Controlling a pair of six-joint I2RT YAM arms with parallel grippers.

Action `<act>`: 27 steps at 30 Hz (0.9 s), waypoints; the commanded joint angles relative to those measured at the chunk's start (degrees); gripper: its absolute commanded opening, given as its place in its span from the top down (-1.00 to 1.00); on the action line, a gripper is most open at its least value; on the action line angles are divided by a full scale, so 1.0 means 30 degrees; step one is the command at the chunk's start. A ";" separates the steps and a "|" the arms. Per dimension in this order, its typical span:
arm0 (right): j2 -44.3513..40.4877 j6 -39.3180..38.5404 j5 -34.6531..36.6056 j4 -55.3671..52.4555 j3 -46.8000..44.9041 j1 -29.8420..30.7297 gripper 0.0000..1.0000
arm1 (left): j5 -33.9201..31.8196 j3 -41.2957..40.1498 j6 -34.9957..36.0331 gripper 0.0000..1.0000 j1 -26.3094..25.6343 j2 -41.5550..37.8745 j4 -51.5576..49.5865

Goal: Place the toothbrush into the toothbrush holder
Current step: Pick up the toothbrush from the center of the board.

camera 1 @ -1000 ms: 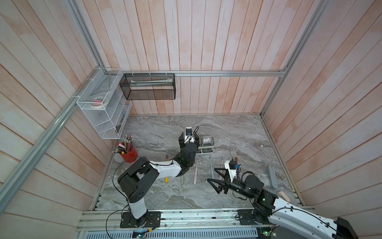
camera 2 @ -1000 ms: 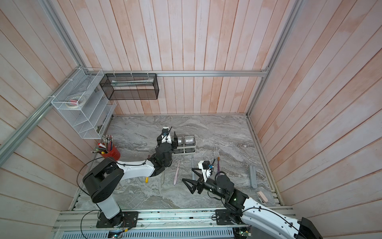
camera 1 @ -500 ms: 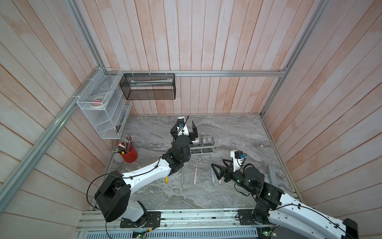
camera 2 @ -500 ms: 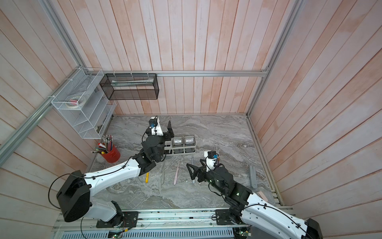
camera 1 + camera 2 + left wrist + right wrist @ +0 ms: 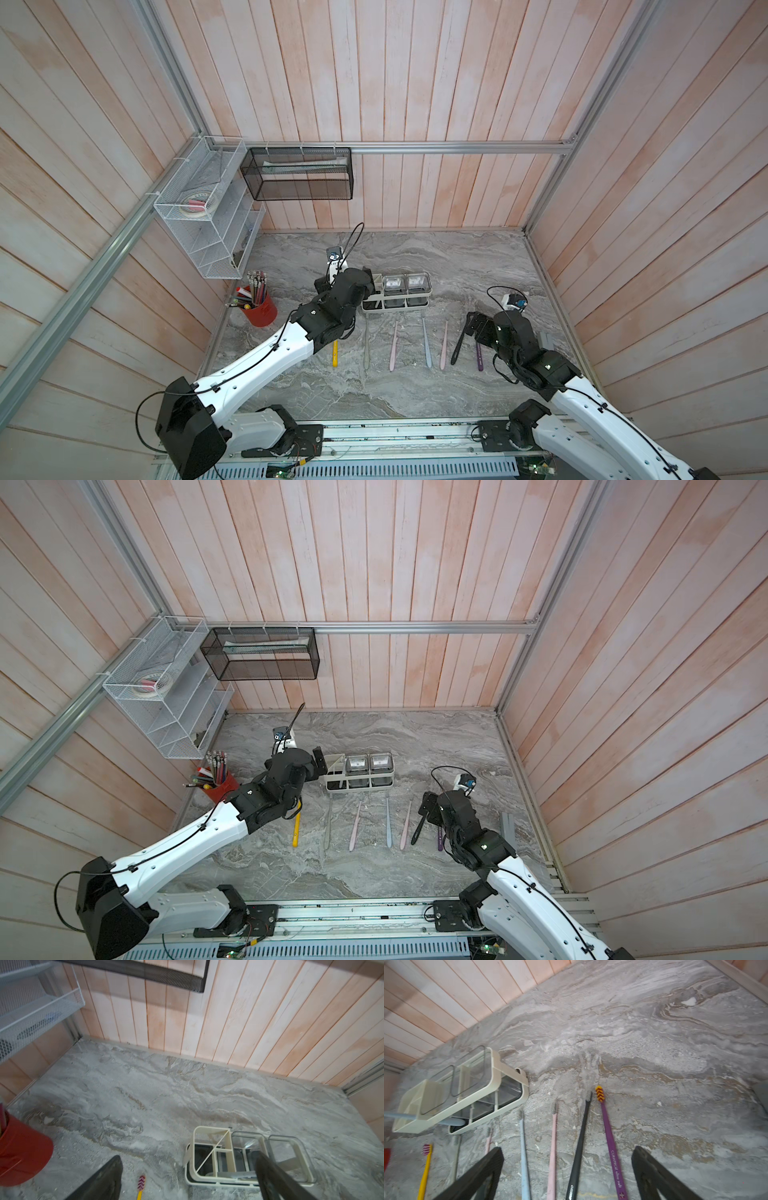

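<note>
The white toothbrush holder (image 5: 395,305) (image 5: 359,788) stands mid-table, with two clear cups. A blue toothbrush (image 5: 452,1121) (image 5: 234,1175) leans in its slotted end. My left gripper (image 5: 345,282) (image 5: 188,1156) hovers open at that end, holding nothing. Several toothbrushes lie in a row in front of the holder: yellow (image 5: 335,353), grey (image 5: 366,349), pink (image 5: 392,347), blue (image 5: 426,345), pink (image 5: 444,345), black (image 5: 580,1142) and purple (image 5: 609,1136). My right gripper (image 5: 473,328) (image 5: 568,1149) is open and empty above the black and purple ones.
A red cup of pencils (image 5: 259,305) stands at the left wall. A white wire rack (image 5: 208,216) and a black mesh basket (image 5: 299,178) hang on the walls. A grey bar (image 5: 508,827) lies near the right wall.
The left gripper has opened wide beside the holder's slotted end. The right gripper has moved to the right, from the middle of the row to above the black and purple toothbrushes.
</note>
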 commanded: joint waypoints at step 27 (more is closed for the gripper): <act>0.1012 -0.1978 -0.2890 0.1605 0.0009 0.0320 -0.96 | 0.8894 -0.4356 -0.3299 -0.73 0.3563 0.2091 -0.5948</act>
